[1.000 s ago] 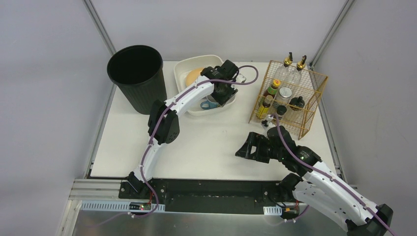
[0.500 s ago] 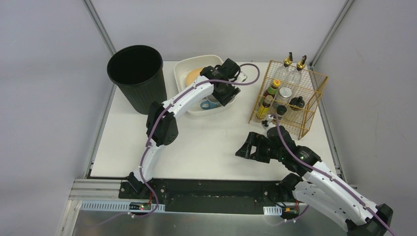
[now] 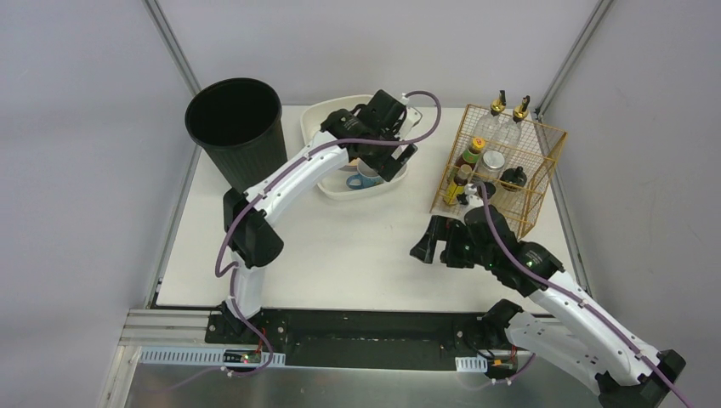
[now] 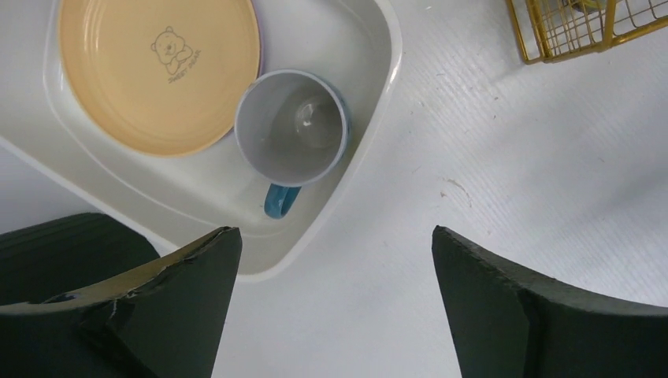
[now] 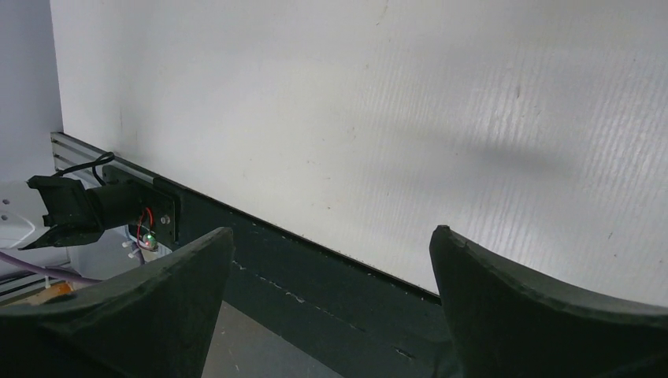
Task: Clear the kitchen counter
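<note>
Up top, the left gripper (image 4: 335,315) hangs with its jaws wide apart and nothing between them; 1 finger (image 4: 150,307) sits over a corner of the basin (image 4: 370,47), the other over bare counter (image 4: 488,157)

Just beyond the fingers, in the basin, stands 1 mug (image 4: 291,126), upright, grey inside, with a blue handle pointing back toward the gripper. Just beside it lies 1 yellow plate (image 4: 157,71) with a small bear drawn on it; whether mug and plate touch I cannot tell. A thin purple edge shows along the plate's rim, and what it belongs to is unclear

Over on the other side, the right gripper (image 5: 331,315) is also spread wide and empty. It hovers well above bare white surface near the front, with the black rail (image 5: 315,276) just below it in the wrist view

From above, the counter (image 3: 357,246) is the white tabletop that fills the middle of the cell. On it stand 3 containers: the 1 basin at the far middle, 1 black bin (image 3: 234,119) at the far left corner, and 1 gold wire rack (image 3: 531,195) at the far right. The rack holds 2 clear bottles (image 3: 497,123) with gold spouts at its back, plus several smaller bottles and jars in front whose count is hard to fix through the wire

The 2 arms are well apart, the left reaching far to the basin, the right bent near the rack's front corner
</note>
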You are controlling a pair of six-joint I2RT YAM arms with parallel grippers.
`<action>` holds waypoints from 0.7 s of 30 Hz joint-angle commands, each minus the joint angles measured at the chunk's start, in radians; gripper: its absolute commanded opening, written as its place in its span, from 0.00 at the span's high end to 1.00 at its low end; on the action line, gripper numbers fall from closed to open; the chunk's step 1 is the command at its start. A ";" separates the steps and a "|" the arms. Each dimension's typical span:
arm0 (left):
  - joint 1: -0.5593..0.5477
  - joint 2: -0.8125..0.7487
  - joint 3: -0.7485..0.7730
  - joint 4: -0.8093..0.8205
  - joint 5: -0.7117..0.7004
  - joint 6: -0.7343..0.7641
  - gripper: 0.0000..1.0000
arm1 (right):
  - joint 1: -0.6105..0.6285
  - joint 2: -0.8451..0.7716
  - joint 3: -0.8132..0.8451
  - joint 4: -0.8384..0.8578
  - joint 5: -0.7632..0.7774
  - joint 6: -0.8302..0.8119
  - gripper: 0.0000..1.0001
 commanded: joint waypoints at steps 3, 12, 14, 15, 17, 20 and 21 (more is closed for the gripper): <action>-0.005 -0.152 -0.104 0.007 -0.077 -0.057 0.01 | 0.003 0.035 0.086 -0.045 0.075 -0.053 0.01; -0.005 -0.349 -0.311 0.028 -0.200 -0.166 0.01 | 0.002 0.115 0.218 -0.109 0.238 -0.118 0.01; -0.004 -0.395 -0.358 0.032 -0.217 -0.193 0.01 | 0.002 0.138 0.252 -0.128 0.277 -0.119 0.01; -0.006 -0.417 -0.386 0.033 -0.229 -0.209 0.01 | 0.002 0.149 0.270 -0.140 0.292 -0.122 0.01; -0.005 -0.464 -0.438 0.036 -0.234 -0.227 0.01 | 0.001 0.170 0.305 -0.157 0.317 -0.128 0.01; -0.005 -0.531 -0.511 0.045 -0.235 -0.251 0.01 | 0.001 0.185 0.344 -0.170 0.397 -0.116 0.01; -0.004 -0.552 -0.532 0.048 -0.237 -0.264 0.01 | 0.000 0.186 0.353 -0.174 0.435 -0.105 0.01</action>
